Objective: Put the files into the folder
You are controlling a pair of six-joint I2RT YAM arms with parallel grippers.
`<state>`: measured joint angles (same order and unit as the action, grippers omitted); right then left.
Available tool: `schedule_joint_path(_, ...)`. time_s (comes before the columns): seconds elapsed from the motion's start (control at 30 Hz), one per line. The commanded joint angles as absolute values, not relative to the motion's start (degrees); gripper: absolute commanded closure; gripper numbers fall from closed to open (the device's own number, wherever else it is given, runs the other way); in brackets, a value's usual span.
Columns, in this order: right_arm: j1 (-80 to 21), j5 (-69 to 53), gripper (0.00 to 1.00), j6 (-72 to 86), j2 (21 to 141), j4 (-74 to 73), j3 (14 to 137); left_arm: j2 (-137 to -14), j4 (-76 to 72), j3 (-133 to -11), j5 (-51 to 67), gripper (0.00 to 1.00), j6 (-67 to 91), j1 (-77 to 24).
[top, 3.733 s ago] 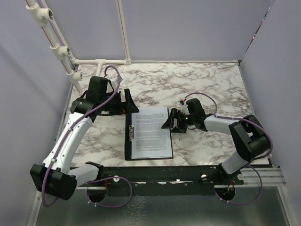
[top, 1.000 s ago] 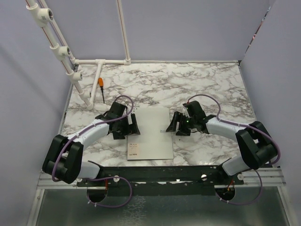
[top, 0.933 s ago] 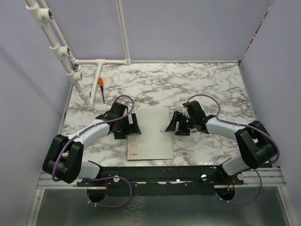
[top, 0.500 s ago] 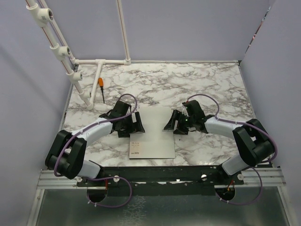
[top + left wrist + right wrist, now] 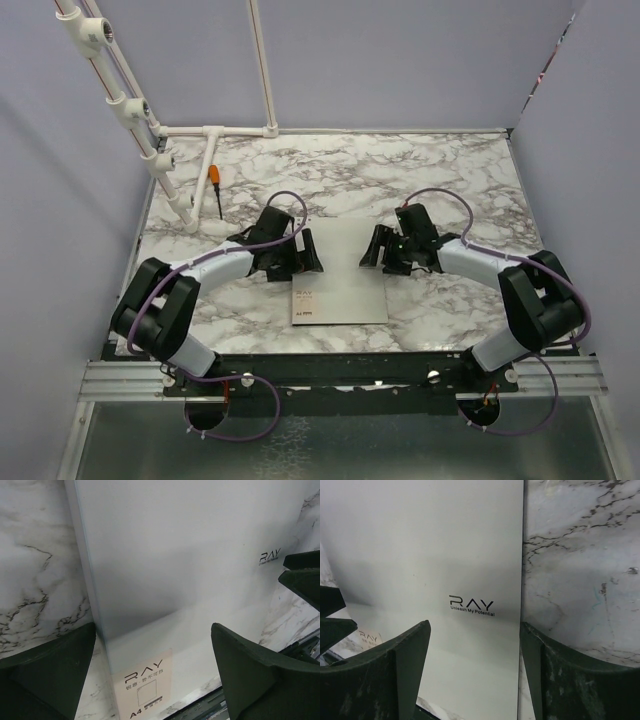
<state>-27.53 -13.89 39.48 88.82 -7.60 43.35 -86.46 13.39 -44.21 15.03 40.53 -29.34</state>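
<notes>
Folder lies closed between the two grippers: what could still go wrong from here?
1. The left gripper and right gripper hang open over the folder's long edges; a dragging finger could lift the cover or skid it on the table.
2. The files are out of sight, so a sheet poking loose inside would go unnoticed.
3. Its label end lies near the table's front edge; a nudge could push it over.

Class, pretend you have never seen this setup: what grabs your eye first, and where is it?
The closed grey folder lies flat on the marble table, by its near edge. The left gripper and right gripper, both open, flank it. Far left, an orange-handled screwdriver lies by the white pipes.
</notes>
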Motion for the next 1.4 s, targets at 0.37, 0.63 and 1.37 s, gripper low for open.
schedule_joint_path(0.37,-24.8,-10.9,0.24,35.3,89.4,-12.9,44.0,-94.8,9.9,-47.8,16.9,0.01,41.8,-32.4)
schedule_joint_path(0.63,-24.7,-10.1,0.23,34.7,89.4,-13.9,44.7,-95.6,10.3,-48.4,16.6,0.01,41.4,-32.4)
schedule_joint_path(1.37,-24.6,5.2,0.19,26.4,78.7,-27.9,57.3,-86.4,29.7,-61.2,3.7,0.01,31.9,-31.9)
